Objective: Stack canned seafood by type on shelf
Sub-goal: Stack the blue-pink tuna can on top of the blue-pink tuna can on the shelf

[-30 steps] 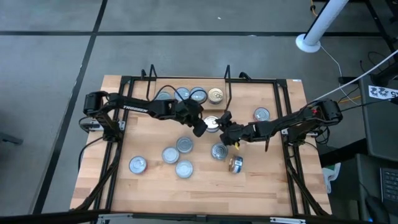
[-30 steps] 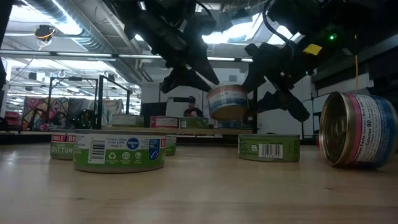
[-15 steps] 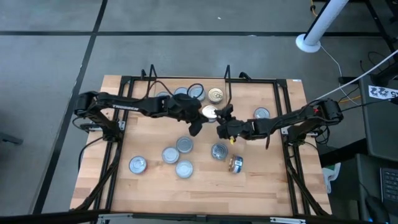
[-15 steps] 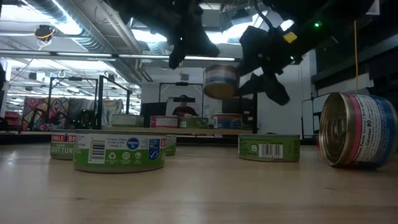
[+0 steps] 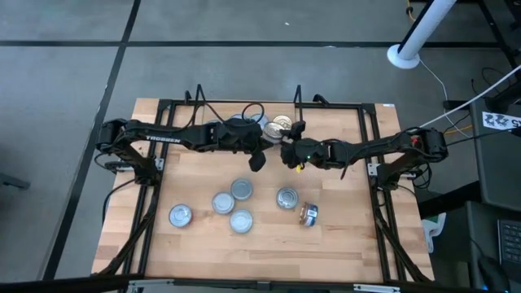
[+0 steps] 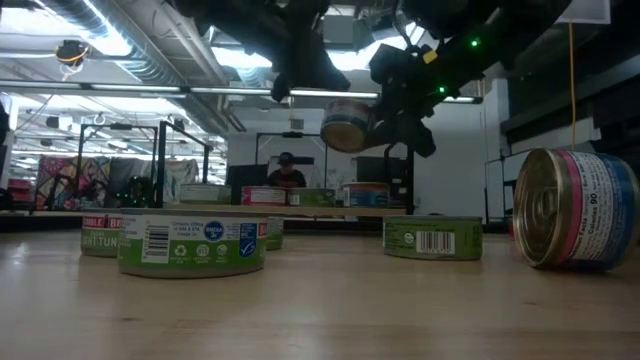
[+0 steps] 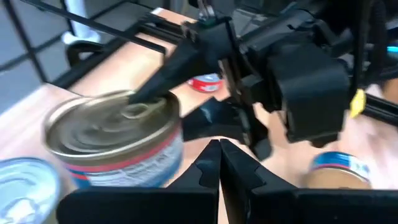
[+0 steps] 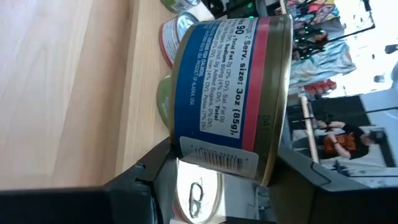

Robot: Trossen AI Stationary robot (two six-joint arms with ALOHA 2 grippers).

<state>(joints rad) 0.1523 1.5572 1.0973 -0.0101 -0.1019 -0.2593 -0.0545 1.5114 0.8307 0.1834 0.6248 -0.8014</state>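
My right gripper is shut on a blue, white and red labelled can with a silver lid, held in the air in front of the wire shelf. The same can fills the right wrist view. My left gripper is shut and empty, just left of the held can and apart from it. In the shelf stand a silver-lidded can and a gold-lidded can. Several more cans rest flat on the table, among them one at mid-table. My right gripper pinches the can across its two flat faces. One finger lies on the silver lid, the other is under the base. The fingers come level from the table's right side. The can is lifted clear of the table, nearly upright.
One can lies on its side, large at the right of the low view. Flat cans stand nearby. Black frame rails run along the table's sides. People show in the room beyond.
My right gripper has carried the can up and toward the table's far edge, to the shelf. My left gripper has risen a little and stays just left of the can.
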